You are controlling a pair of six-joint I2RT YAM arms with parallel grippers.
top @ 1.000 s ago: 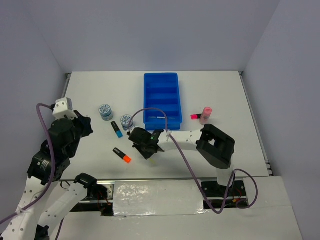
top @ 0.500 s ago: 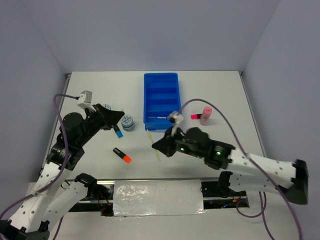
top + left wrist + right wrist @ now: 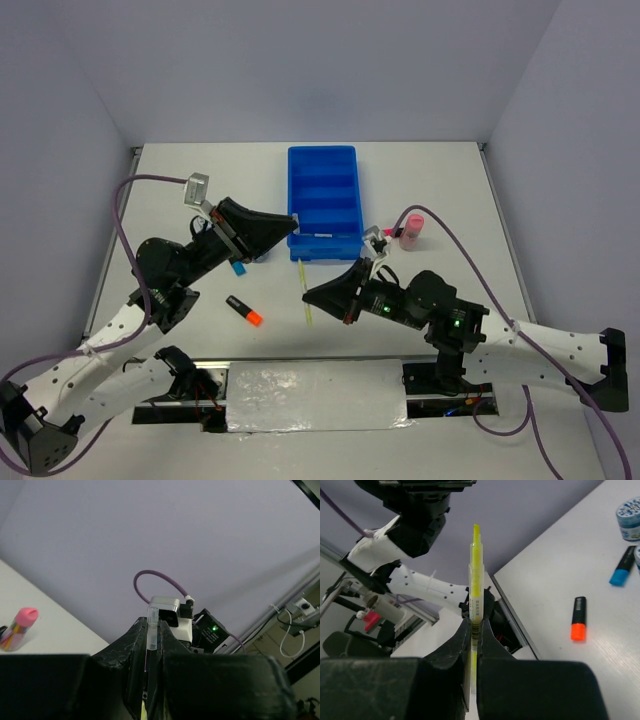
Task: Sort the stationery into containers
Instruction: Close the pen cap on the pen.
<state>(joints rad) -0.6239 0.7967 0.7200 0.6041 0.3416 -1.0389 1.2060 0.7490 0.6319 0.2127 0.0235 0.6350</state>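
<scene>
The bright blue tray (image 3: 294, 200) lies at the back middle, with a thin pale stick (image 3: 320, 235) in its nearest compartment. My left gripper (image 3: 292, 223) is raised by the tray's near left corner. In the left wrist view it (image 3: 151, 625) is shut on a short clear cap (image 3: 152, 630). My right gripper (image 3: 310, 293) is shut on a thin yellow pen (image 3: 303, 290), held above the table in front of the tray. The right wrist view shows the pen (image 3: 476, 575) standing out of the shut jaws of that gripper (image 3: 476, 622).
A blue-ended marker (image 3: 237, 266) and an orange-ended marker (image 3: 244, 311) lie at the front left. The right wrist view also shows them (image 3: 621, 572) (image 3: 578, 625), and a patterned tub (image 3: 629, 512). The pink cylinder (image 3: 411, 229) stands right of the tray.
My left gripper has swung right and up to the tray's near left corner. My right arm has risen, lifting the yellow pen off the table.
</scene>
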